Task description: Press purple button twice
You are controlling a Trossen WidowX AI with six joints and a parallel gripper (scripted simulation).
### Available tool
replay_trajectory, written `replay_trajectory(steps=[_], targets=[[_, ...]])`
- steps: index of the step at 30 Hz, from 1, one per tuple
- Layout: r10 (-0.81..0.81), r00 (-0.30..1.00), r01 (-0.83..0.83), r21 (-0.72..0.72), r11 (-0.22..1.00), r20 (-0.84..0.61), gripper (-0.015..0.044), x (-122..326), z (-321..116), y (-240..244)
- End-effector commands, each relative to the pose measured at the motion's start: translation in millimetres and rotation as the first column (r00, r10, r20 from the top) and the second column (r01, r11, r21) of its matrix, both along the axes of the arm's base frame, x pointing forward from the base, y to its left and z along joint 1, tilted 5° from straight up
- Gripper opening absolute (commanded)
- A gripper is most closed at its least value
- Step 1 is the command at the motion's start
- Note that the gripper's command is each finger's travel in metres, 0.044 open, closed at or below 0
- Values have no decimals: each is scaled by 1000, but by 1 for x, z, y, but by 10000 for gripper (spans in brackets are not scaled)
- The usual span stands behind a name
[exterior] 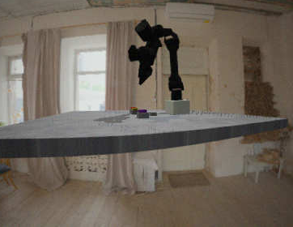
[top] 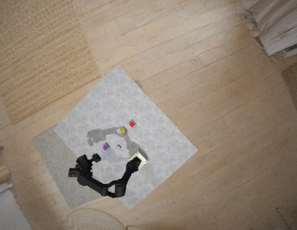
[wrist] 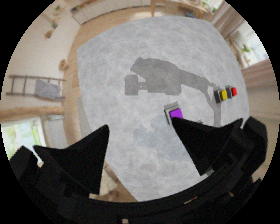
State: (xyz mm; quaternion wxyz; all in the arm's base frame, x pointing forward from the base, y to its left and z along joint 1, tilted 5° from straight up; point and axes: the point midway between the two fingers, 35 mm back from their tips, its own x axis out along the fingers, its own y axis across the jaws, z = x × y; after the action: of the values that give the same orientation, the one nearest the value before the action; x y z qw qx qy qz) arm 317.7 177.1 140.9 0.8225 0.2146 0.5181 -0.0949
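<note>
The purple button (top: pixel 105 147) (exterior: pixel 142 111) (wrist: pixel 176 114) sits in a small grey housing on the grey table top (top: pixel 163 148) (exterior: pixel 222 124) (wrist: pixel 107 65). Its purple cap shows above the housing in the exterior view. My gripper (wrist: pixel 141 124) is open, with nothing between its fingers. It hangs high above the table, well clear of the purple button. In the wrist view the button lies just beyond the inner tip of the right finger, and that finger hides some of the table near it.
A yellow button (top: pixel 123 131) (wrist: pixel 224 94) and a red button (top: pixel 132 124) (wrist: pixel 234 92) stand close together, away from the purple one. A small grey object (top: pixel 119 146) (exterior: pixel 153 113) lies near the purple button. The pale arm base (top: pixel 143 158) (exterior: pixel 181 107) stands on the table.
</note>
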Motion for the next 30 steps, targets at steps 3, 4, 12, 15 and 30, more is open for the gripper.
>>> replay_trajectory(steps=[3,4,12,15,30], targets=[[252,907,-286,-56,956,-338,400,-32,-36,-75],[255,904,-290,-55,955,-342,400,-33,-36,-76],[255,904,-290,-55,955,-342,400,-33,-36,-76],[255,904,-290,-55,955,-342,400,-33,-36,-76],[255,904,-290,-55,955,-342,20,-27,-98,-73]])
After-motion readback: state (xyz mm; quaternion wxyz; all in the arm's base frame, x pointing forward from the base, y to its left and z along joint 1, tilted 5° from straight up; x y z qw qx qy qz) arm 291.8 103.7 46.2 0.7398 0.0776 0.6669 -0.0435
